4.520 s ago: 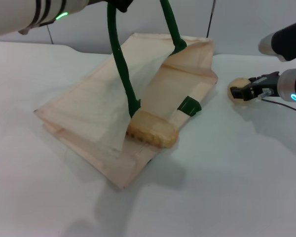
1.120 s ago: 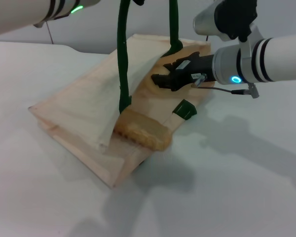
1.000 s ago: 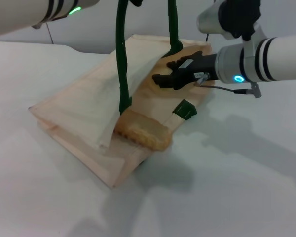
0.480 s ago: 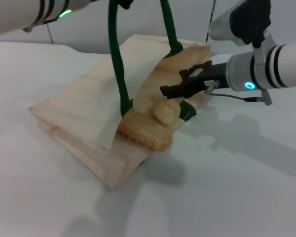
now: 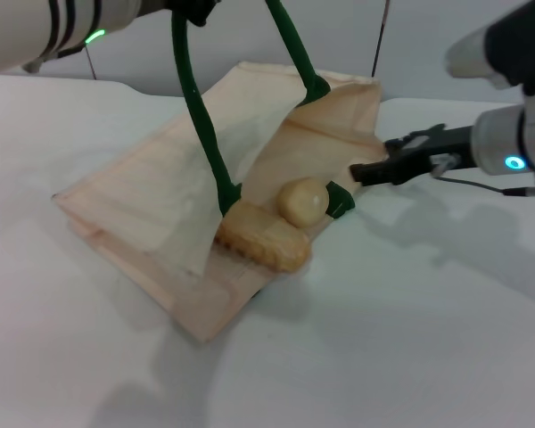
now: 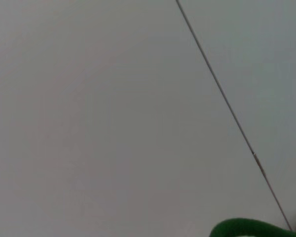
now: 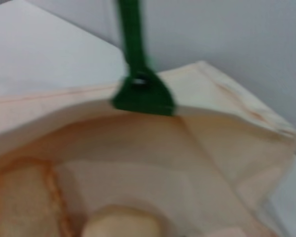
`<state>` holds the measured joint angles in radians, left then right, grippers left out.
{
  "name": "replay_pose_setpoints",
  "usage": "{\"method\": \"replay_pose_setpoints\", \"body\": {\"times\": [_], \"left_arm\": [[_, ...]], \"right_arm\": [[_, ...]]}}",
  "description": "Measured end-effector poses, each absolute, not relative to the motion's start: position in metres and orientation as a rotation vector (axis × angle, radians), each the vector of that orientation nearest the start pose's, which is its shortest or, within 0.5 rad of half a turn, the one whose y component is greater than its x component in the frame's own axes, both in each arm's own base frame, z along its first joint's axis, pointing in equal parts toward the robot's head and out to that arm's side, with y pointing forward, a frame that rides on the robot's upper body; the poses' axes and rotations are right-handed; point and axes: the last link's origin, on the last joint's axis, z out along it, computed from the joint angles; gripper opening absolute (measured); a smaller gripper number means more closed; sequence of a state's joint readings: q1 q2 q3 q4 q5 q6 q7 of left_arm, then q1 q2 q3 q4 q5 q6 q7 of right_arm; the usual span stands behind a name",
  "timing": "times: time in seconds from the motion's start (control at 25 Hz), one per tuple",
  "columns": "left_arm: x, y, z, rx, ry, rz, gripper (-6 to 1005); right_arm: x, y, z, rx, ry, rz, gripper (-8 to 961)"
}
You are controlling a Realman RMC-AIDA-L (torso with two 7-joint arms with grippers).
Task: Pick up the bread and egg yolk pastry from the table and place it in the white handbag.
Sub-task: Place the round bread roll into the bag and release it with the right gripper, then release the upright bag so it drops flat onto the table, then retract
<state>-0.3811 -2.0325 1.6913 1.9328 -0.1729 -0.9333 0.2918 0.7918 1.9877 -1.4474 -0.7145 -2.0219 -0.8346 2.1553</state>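
Note:
The white handbag (image 5: 152, 196) lies on the table with its mouth held open. My left gripper (image 5: 193, 7), at the top edge of the head view, holds its green handles (image 5: 196, 116) up. The bread (image 5: 263, 239) lies at the bag's mouth, and the egg yolk pastry (image 5: 303, 200) rests just behind it, touching it. My right gripper (image 5: 374, 169) is open and empty, just right of the bag's mouth. The right wrist view shows the bag's inside (image 7: 212, 128), a green tab (image 7: 140, 94), the bread (image 7: 24, 197) and the pastry (image 7: 121, 224). The left wrist view shows only a bit of handle (image 6: 246, 228).
The white table (image 5: 410, 321) stretches in front and to the right of the bag. A thin dark seam (image 5: 377, 36) runs up the grey wall behind the bag.
My right gripper let go of the pastry in the bag's mouth and drew back to the right, out of the bag. The left arm shifted the handles slightly left.

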Motion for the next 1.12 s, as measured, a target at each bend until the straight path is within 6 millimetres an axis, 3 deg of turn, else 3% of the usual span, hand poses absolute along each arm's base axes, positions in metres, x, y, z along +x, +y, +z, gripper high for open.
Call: {"method": "replay_pose_setpoints", "body": {"times": [0.24,0.48,0.92,1.04,1.12], "left_arm": [[-0.090,0.372,0.066,-2.030,-0.263,-0.066,117],[-0.103,0.379,0.054,-2.061,-0.310,-0.066,117],[-0.130,0.395,0.021,-2.103,-0.338,-0.069,126],[-0.138,0.401,0.013,-2.117,-0.366,-0.051,351],[-0.142,0.404,0.009,-2.124,-0.384,-0.041,431]], "right_arm": [[0.205,0.444,-0.019,-2.448,0.827,0.076,781],[0.211,0.444,-0.002,-2.398,0.843,0.119,778],[0.212,0.444,0.002,-2.390,0.853,0.133,775],[0.212,0.444,0.002,-2.387,0.862,0.135,775],[0.212,0.444,0.002,-2.385,0.867,0.134,774]]}}
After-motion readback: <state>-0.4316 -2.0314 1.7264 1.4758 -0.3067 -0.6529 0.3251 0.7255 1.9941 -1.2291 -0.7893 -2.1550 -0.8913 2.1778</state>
